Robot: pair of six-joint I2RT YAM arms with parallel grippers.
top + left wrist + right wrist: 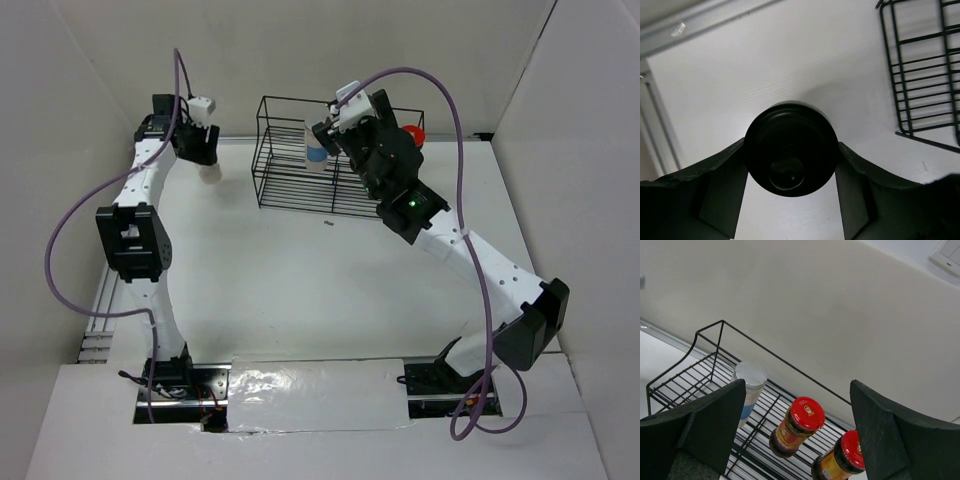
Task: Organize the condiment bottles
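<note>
On the table [300,290], toward its far left, our left hand [200,143] is clamped on the black cap of the whitish bottle [790,149]. The bottle is upright, near the left end of the rack [285,185], and we cannot tell whether it touches the table. Farther back, our right hand [797,390] hangs over the rack, fingers wide apart, holding nothing. Below it, the white bottle [751,384] and a red-lidded jar [799,425] stand inside the rack. The second jar [840,460] is just beside the first; we cannot tell whether it is inside.
</note>
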